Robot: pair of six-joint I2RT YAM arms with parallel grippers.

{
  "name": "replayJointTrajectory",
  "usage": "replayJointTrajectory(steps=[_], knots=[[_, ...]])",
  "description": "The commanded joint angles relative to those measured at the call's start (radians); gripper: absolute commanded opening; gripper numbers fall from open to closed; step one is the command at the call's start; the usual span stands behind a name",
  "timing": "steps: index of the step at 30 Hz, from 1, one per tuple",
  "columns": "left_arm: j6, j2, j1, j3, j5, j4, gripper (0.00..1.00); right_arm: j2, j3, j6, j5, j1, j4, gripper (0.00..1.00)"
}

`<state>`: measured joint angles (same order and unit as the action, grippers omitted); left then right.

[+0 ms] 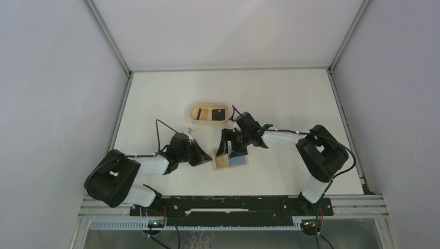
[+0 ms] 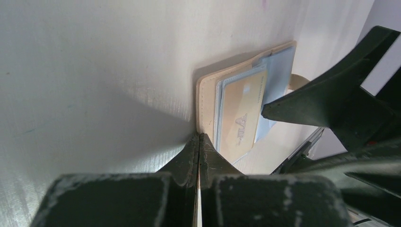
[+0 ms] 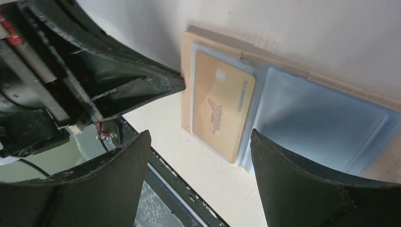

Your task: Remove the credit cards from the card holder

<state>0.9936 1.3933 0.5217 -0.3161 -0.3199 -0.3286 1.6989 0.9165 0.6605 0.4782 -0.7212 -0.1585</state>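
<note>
The card holder (image 1: 231, 162) lies open flat on the table, tan on its left half and blue on its right. A tan credit card (image 3: 220, 106) sits in its clear left sleeve (image 2: 240, 118); the blue sleeve (image 3: 321, 123) beside it looks empty. My left gripper (image 1: 206, 158) is shut, its tips (image 2: 199, 138) pressed against the holder's left edge (image 2: 205, 94). Just above the holder hovers my right gripper (image 1: 233, 150), open (image 3: 201, 134), with nothing between its fingers (image 3: 279, 161); one of its fingers (image 2: 302, 101) reaches over the card.
An oval light-wood tray (image 1: 193, 110) stands behind the holder with a tan card (image 1: 202, 113) and a black card (image 1: 220, 113) in it. The table's metal front rail (image 3: 184, 189) runs close to the holder. White walls enclose the table.
</note>
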Motion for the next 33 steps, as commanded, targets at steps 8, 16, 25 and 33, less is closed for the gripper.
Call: replayJointTrajectory(steps=[8, 16, 25, 33], knots=[[-0.036, 0.011, 0.003, -0.041, 0.035, 0.039, 0.00, 0.060, 0.005, 0.055, 0.068, -0.003, 0.133, 0.85], [-0.036, 0.022, 0.003, -0.047, 0.033, 0.039, 0.00, 0.021, 0.005, 0.094, 0.165, -0.006, 0.234, 0.85], [-0.032, 0.024, 0.004, -0.044, 0.035, 0.036, 0.00, 0.062, 0.005, 0.116, 0.222, -0.019, 0.303, 0.84], [-0.029, 0.015, 0.003, -0.040, 0.043, 0.036, 0.00, 0.122, 0.018, 0.139, 0.215, -0.024, 0.330, 0.83]])
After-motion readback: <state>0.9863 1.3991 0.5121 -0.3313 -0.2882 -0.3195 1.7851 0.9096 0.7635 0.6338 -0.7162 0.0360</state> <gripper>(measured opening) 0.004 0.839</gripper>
